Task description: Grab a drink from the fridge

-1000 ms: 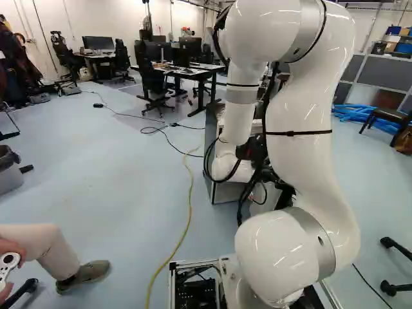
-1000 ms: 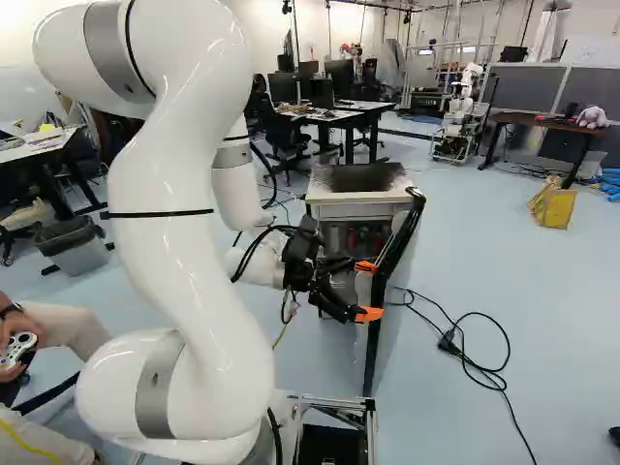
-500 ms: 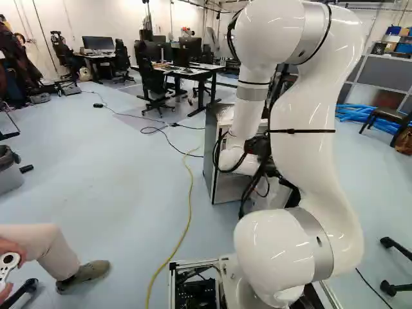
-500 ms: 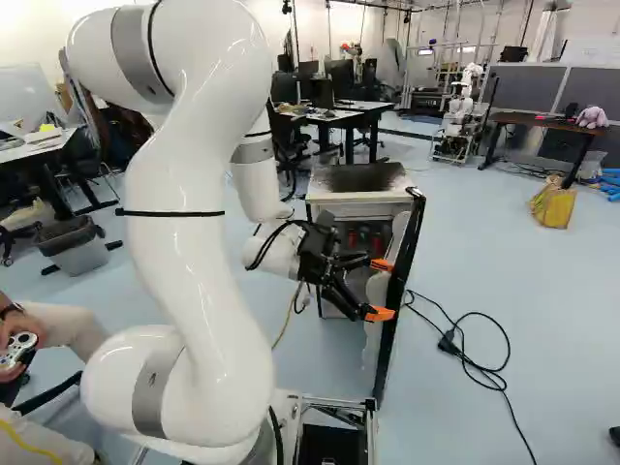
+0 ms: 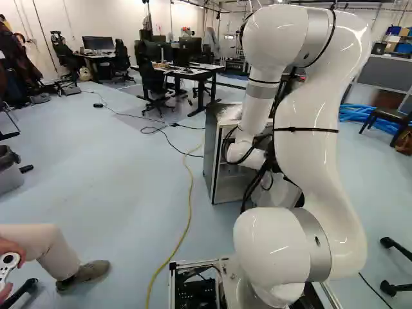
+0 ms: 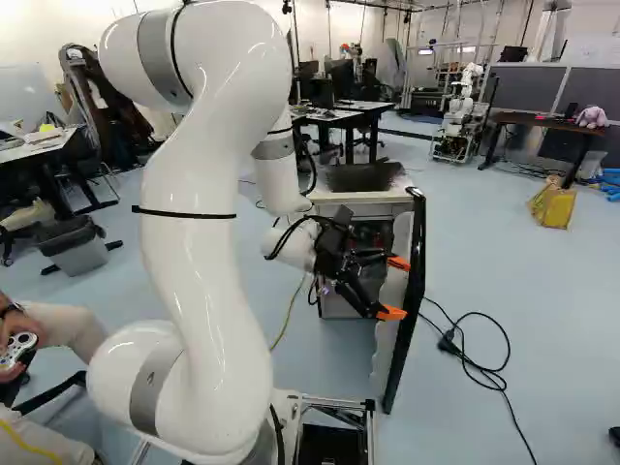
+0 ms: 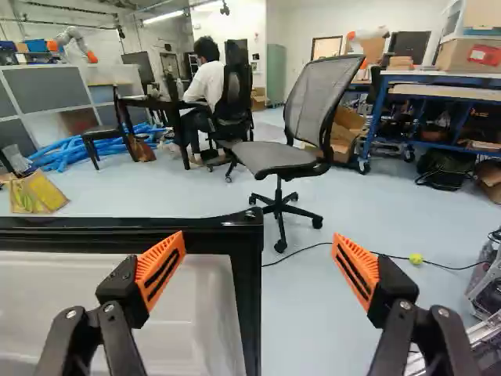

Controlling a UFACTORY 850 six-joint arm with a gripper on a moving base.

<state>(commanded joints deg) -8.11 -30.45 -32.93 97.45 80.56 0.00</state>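
Fridge door (image 7: 188,313), white-lined, black-framed, at eleven o'clock from black, orange-padded two-finger gripper (image 6: 395,288); fingers spread wide, door contact unclear

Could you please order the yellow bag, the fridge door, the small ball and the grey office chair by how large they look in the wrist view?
1. fridge door
2. grey office chair
3. yellow bag
4. small ball
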